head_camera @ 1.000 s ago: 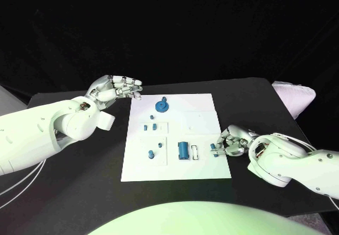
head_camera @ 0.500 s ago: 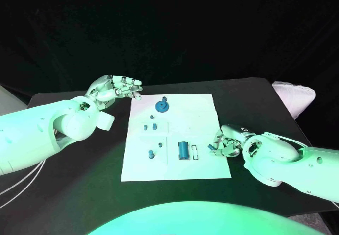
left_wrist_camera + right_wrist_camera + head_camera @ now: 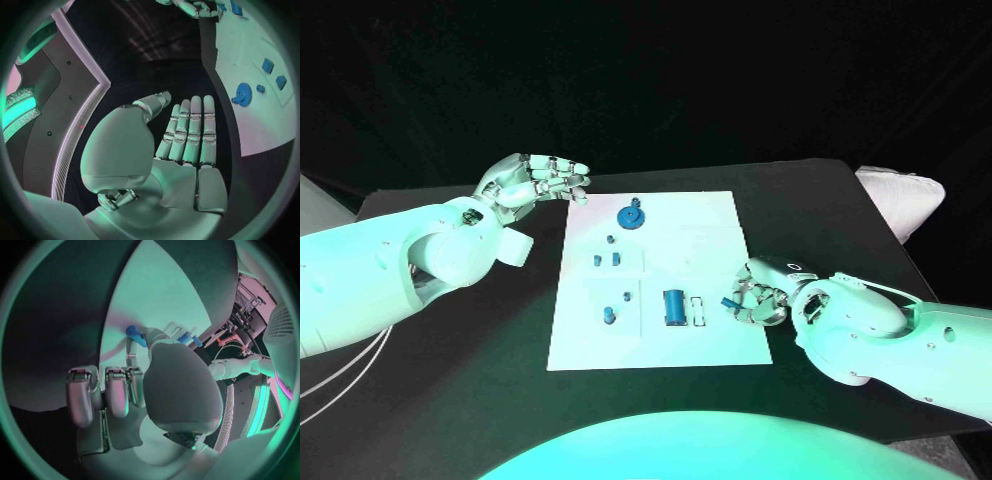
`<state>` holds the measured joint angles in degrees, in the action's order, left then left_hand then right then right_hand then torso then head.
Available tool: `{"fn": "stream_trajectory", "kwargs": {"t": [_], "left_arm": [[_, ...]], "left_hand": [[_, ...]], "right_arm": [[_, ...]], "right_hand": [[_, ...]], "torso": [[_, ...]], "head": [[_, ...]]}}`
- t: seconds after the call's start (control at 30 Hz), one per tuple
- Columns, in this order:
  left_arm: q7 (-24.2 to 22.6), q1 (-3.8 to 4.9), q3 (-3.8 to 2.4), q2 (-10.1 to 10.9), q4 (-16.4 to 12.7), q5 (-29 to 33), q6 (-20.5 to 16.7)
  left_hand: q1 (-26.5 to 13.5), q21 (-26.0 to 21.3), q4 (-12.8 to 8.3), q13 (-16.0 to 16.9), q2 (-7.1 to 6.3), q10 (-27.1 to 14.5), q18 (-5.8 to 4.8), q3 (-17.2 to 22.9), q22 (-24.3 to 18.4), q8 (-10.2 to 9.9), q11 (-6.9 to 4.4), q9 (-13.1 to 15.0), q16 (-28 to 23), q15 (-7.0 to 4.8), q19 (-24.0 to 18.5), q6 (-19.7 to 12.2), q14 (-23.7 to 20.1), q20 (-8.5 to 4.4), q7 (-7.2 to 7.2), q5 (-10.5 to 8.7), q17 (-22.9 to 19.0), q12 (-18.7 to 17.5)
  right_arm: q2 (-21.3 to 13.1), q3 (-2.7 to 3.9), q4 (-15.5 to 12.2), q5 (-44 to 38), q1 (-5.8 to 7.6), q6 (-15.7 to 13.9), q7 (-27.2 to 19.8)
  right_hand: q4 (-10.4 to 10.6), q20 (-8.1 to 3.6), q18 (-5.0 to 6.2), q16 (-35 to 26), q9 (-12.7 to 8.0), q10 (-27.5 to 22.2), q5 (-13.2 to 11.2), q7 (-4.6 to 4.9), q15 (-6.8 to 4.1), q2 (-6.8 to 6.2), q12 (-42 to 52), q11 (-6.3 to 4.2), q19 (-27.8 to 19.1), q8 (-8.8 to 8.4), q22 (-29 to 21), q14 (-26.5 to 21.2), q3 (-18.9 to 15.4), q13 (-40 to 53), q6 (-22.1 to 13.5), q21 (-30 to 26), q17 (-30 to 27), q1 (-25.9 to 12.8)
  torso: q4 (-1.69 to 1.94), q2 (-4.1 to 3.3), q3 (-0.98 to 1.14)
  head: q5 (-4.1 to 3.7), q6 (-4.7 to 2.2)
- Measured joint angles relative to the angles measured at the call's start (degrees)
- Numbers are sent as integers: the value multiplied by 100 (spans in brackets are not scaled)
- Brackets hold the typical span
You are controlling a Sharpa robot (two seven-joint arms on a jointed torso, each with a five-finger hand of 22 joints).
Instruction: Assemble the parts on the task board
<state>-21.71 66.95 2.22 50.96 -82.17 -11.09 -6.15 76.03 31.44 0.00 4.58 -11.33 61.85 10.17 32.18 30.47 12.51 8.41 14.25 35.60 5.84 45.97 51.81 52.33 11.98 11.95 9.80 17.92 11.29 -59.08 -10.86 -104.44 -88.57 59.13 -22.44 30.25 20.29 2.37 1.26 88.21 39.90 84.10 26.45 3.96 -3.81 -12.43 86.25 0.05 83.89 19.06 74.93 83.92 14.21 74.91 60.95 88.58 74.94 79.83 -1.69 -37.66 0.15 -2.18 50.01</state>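
We judge the step as picking up a part: our right hand (image 3: pixel 759 297) at the board's (image 3: pixel 711 215) right edge pinches a small blue peg (image 3: pixel 730 301) in curled fingers. Next it calls for seating beside the cylinder (image 3: pixel 674 304). Our left hand (image 3: pixel 535 180), empty with fingers half-curled, hovers off the board's far-left corner.

No text, label, brand, number or sign can be read anywhere, neither on the flat white rectangular task board (image 3: pixel 689 215) (plain and unprinted as far as can be seen) nor elsewhere.
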Motion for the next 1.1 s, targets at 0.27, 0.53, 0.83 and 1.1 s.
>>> {"fn": "stream_trajectory", "kwargs": {"t": [0.27,0.53,0.83,1.1], "left_arm": [[0,0,0,0,0,0,0],[0,0,0,-7,1,1,0],[0,0,0,-15,3,1,0],[0,0,0,-19,2,1,0]], "left_hand": [[0,0,0,0,0,0,0,0,1,0,0,0,0,0,0,0,0,0,0,0,-1,0],[0,0,0,0,0,0,0,0,1,0,0,0,0,0,0,0,0,0,0,0,-1,0],[0,0,0,0,0,0,0,0,1,0,0,-5,0,0,0,0,0,0,0,0,-1,0],[0,-27,0,0,0,0,0,0,-8,0,0,-4,0,0,0,0,0,0,0,0,11,0]], "right_arm": [[-77,-28,-123,225,-3,-248,32],[-130,-60,-302,824,161,-450,9],[49,-54,-378,1641,246,-574,-65],[271,-55,-270,2196,253,-576,-83]], "right_hand": [[-117,-22,-1,0,-919,-20,254,-1,1,-17,22,-19,22,86,-1,0,360,0,-1,6,-1,-61],[-419,-22,0,0,-1615,-21,263,-2,0,-40,58,-19,22,69,-1,-1,730,-1,-1,57,-1,-173],[-450,-22,0,0,-1539,-21,73,10,0,-85,59,-19,22,133,-2,-1,849,2,-13,57,-1,-355],[-399,-21,0,22,-1490,-20,-123,10,0,-114,89,-19,22,181,-2,-1,847,4,-12,56,-2,-685]], "torso": [[1,-2,2],[-3,-2,1],[-1,-2,-2],[2,-1,-3]], "head": [[5,0],[7,0],[8,0],[1,0]]}}
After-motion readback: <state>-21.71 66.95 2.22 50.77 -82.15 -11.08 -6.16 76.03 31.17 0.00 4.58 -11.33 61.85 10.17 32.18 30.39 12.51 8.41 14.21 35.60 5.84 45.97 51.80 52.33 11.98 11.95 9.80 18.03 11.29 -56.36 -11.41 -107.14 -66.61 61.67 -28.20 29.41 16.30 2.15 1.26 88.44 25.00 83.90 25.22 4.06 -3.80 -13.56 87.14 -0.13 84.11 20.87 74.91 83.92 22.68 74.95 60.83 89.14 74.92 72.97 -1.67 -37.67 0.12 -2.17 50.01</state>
